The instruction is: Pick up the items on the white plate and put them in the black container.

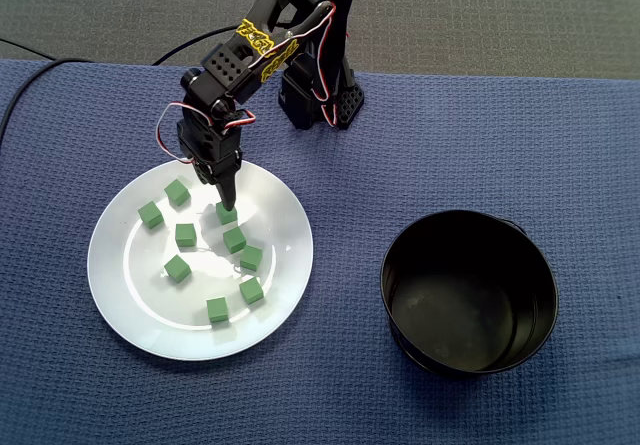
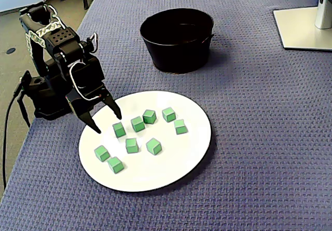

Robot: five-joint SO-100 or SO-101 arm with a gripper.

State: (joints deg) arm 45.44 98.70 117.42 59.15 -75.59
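Observation:
Several small green cubes (image 1: 234,239) lie scattered on the white plate (image 1: 130,285), which the lower-angle fixed view also shows (image 2: 171,163). My gripper (image 2: 108,123) hangs open and points down over the plate's edge nearest the arm base. One fingertip sits right beside a green cube (image 2: 119,130), and only bare plate shows between the fingers. Seen from above, the gripper (image 1: 222,195) tip reaches that same cube (image 1: 226,212). The black container (image 1: 400,315) stands empty to the right of the plate in this view, and behind the plate in the lower-angle view (image 2: 176,54).
A blue woven cloth (image 1: 560,145) covers the table. The arm base (image 1: 320,95) stands behind the plate. A black cable (image 2: 6,137) trails off the table edge. A white monitor foot (image 2: 303,28) sits at the far right corner.

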